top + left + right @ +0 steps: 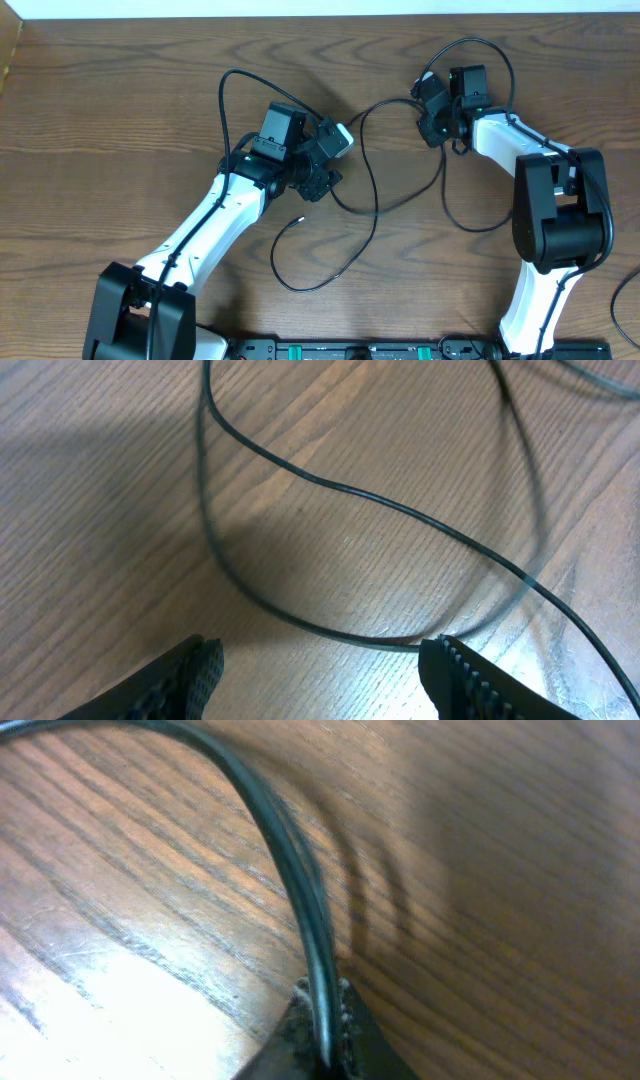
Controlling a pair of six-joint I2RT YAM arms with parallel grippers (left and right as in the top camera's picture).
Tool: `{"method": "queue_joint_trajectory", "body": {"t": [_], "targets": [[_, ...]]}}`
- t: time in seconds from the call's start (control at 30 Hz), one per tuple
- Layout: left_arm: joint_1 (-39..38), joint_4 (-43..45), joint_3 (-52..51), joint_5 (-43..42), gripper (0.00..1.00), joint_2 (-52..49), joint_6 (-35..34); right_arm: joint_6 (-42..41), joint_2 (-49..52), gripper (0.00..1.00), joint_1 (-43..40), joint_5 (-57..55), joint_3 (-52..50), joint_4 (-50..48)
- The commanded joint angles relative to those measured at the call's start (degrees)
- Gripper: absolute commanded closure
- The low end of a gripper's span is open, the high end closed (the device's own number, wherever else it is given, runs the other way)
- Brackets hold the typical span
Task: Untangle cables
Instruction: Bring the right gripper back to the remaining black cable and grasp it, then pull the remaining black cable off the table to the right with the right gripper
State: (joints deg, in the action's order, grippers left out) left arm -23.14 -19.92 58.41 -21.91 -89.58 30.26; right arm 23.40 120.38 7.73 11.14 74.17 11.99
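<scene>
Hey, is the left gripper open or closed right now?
Open. The left wrist view shows the left gripper with its fingers far apart, wood table and a black cable between them, nothing pinched.

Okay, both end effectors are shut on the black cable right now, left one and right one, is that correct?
Not quite. Only the right end effector is shut on the cable, as the right wrist view shows. The left end effector is open: in the left wrist view its fingers stand apart, and the cable lies on the table beyond them, ungripped.
</scene>
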Motion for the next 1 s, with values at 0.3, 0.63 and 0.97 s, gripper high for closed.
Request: {"method": "queue_joint_trajectory", "body": {"t": [0.3, 0.63, 0.97], "targets": [[-0.1, -0.1, 0.0, -1.2, 0.31, -0.6, 0.5, -5.0, -1.5, 0.99, 2.5, -0.2, -1.7, 8.0], [-0.1, -0.1, 0.0, -1.4, 0.31, -0.7, 0.5, -12.2, -22.8, 0.99, 2.6, -8.5, -1.5, 8.0], [-0.1, -0.1, 0.0, -1.4, 0.28, -0.7, 0.5, -12.7, -41.8, 0.99, 2.6, -27.3, -1.5, 8.1]]}}
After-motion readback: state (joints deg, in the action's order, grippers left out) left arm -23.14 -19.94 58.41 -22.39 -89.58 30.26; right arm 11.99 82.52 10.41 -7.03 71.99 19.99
